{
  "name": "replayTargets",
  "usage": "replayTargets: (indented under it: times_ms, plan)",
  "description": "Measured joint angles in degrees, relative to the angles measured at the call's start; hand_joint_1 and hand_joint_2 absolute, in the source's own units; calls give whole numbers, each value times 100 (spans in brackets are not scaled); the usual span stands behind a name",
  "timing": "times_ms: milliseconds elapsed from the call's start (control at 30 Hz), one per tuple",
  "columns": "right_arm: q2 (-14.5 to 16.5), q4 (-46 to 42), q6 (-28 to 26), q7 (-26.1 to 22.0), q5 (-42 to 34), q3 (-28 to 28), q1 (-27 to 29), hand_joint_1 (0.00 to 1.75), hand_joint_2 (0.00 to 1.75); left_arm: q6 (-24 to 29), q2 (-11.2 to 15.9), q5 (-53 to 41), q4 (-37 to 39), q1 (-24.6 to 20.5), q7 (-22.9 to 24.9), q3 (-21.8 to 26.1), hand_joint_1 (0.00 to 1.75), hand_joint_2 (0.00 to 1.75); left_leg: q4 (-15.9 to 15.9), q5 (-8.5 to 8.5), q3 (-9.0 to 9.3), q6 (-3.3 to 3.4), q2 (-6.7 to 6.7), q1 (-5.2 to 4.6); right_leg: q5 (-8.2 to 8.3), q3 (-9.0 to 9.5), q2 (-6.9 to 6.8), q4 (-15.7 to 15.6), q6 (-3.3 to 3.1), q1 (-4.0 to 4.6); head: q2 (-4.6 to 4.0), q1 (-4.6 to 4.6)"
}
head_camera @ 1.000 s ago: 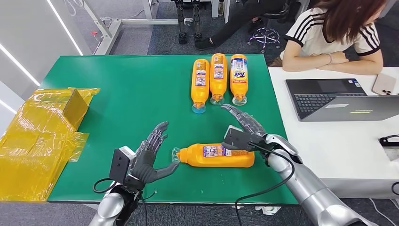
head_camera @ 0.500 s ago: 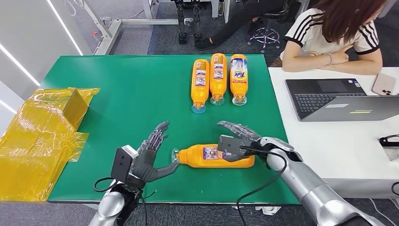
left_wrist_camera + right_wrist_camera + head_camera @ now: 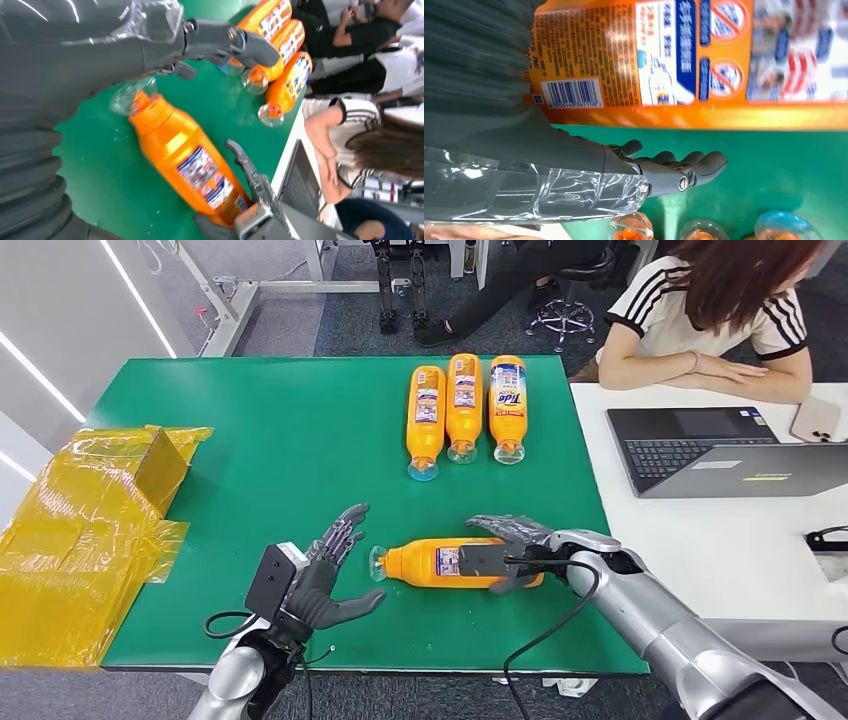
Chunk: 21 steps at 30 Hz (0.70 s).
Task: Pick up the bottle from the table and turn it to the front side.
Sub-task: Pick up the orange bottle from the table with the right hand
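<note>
Fingers of my right hand (image 3: 510, 545) are arching over the base end of the orange bottle (image 3: 450, 563), with the palm against its bottom; whether they are actually gripping it I cannot tell, since in my right wrist view the dark fingertips (image 3: 704, 162) are hanging over the green table (image 3: 774, 165) just beside the bottle's printed label (image 3: 664, 55), not wrapped around it. That bottle is lying on its side near the front edge of the table (image 3: 260, 430), its clear cap (image 3: 377, 562) pointing toward my left hand (image 3: 325, 575), and its small-print label with a barcode is facing up. My left hand is hovering spread and holding nothing, thumb reaching out just short of the cap. Three more orange bottles (image 3: 463, 405) are lying side by side at the far edge, caps toward me. Crumpled yellow wrapping (image 3: 85, 530) is sitting at my left, and a person (image 3: 715, 310) is leaning on a white desk (image 3: 700, 540) behind a laptop (image 3: 725, 450).
</note>
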Motion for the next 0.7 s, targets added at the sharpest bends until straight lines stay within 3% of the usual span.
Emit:
replayTargets:
  times_ms: [267, 433, 500, 633, 700]
  plan:
    - [-6, 129, -141, 299, 444, 295, -93, 8, 175, -20, -1, 23, 0, 18, 19, 0, 0, 175, 0, 0, 0, 0, -2, 0, 0, 0, -1, 0, 0, 0, 0, 0]
    - [-6, 147, -253, 406, 671, 377, -113, 0, 175, -49, -5, 17, -1, 25, 51, 0, 0, 175, 0, 0, -1, 0, -2, 0, 0, 0, -2, 0, 0, 0, 0, 0]
    - [-6, 147, -310, 447, 765, 406, -111, 7, 175, -58, -17, 7, -2, 31, 71, 0, 0, 175, 0, 0, -1, 0, -2, 0, 0, 0, -2, 1, 0, 0, 0, -1]
    - [-6, 142, -413, 494, 904, 447, -103, 152, 175, -63, -44, -12, -8, 45, 75, 2, 0, 175, 0, 0, -1, 0, -2, 0, 0, 0, -2, 1, 0, 0, 0, -1]
    - [-6, 121, -474, 501, 965, 457, -102, 168, 175, -64, -48, -13, -15, 59, 76, 4, 0, 175, 0, 0, -1, 0, -2, 0, 0, 0, -1, 1, 0, 0, 0, 0]
